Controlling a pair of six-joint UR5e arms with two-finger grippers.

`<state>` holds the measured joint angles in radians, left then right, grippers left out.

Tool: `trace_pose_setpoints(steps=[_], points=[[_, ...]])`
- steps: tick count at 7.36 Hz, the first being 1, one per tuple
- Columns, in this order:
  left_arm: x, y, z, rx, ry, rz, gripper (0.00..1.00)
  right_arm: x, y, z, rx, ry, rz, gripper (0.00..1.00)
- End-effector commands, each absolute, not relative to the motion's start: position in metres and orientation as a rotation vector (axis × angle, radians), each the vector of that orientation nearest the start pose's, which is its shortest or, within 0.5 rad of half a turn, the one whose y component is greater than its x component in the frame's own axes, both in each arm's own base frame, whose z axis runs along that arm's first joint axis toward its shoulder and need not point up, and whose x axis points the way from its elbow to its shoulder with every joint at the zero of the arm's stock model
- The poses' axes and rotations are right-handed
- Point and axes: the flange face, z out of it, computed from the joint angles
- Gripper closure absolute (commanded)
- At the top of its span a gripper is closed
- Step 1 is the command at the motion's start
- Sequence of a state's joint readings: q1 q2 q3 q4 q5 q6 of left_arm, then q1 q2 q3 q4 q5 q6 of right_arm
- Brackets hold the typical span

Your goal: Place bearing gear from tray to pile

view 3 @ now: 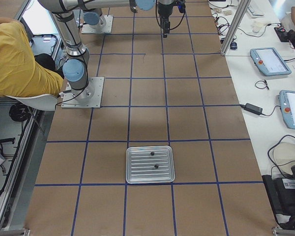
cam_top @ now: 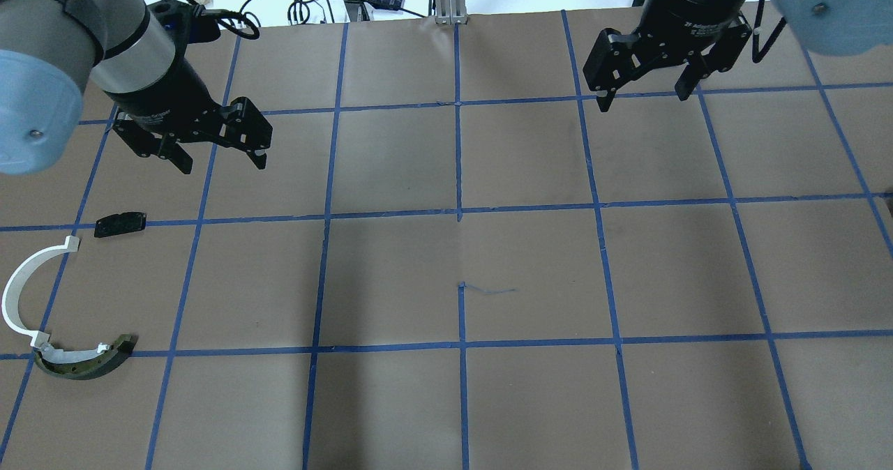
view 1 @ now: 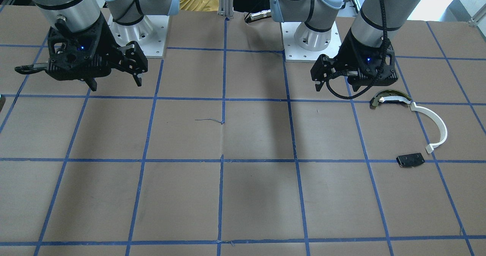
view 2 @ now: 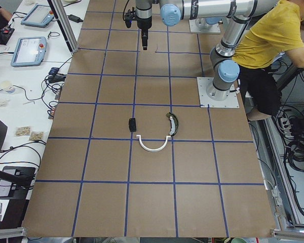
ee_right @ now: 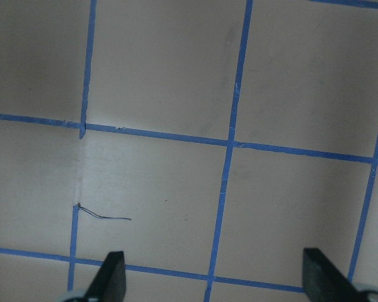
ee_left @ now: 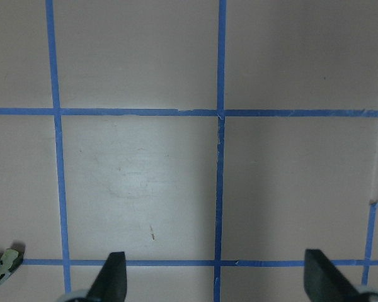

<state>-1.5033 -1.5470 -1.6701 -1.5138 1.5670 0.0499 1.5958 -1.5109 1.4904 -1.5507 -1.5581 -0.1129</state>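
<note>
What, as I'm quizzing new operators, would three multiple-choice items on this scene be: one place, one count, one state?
1. The pile lies: A on the robot's left side; B on its right side; C in the tray.
2. Small dark parts in the metal tray: A none; B two; C five.
3. The left gripper and right gripper are: A shut on parts; B open, empty; C shut, empty.
1 A, overhead it lies by the left arm. 2 B, two show in the tray. 3 B, wrist views show spread fingers, nothing between.
</note>
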Motion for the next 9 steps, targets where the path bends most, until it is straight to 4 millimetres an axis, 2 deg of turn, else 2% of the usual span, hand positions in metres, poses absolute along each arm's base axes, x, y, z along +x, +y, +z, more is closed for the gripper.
trace_pose_setpoints(steps=[1,2,3,4,5,6,7,8,9], points=[[-0.101,-0.486,0.457,-0.022,3.146,0.029,0.00,0.129,-0.520,0.480,-0.220,3.159,-0.050,0.00],[-0.101,-0.486,0.456,-0.022,3.146,0.029,0.00,0.095,-0.529,0.479,-0.211,3.163,-0.043,0.00],[-0.101,-0.486,0.456,-0.022,3.146,0.029,0.00,0.026,-0.535,0.475,-0.247,3.158,-0.019,0.00],[-0.101,-0.486,0.456,-0.024,3.147,0.028,0.00,-0.061,-0.535,0.468,-0.252,3.154,0.005,0.00],[-0.101,-0.486,0.455,-0.022,3.146,0.031,0.00,-0.148,-0.525,0.442,-0.241,3.128,0.060,0.00],[-0.101,-0.486,0.454,-0.019,3.146,0.033,0.00,-0.227,-0.510,0.414,-0.261,3.100,0.096,0.00],[-0.101,-0.486,0.455,-0.022,3.146,0.031,0.00,-0.297,-0.504,0.367,-0.373,3.090,0.074,0.00],[-0.101,-0.486,0.455,-0.022,3.146,0.031,0.00,-0.372,-0.499,0.330,-0.413,3.149,-0.033,0.00],[-0.101,-0.486,0.454,-0.019,3.146,0.033,0.00,-0.423,-0.486,0.304,-0.382,3.194,-0.063,0.00]])
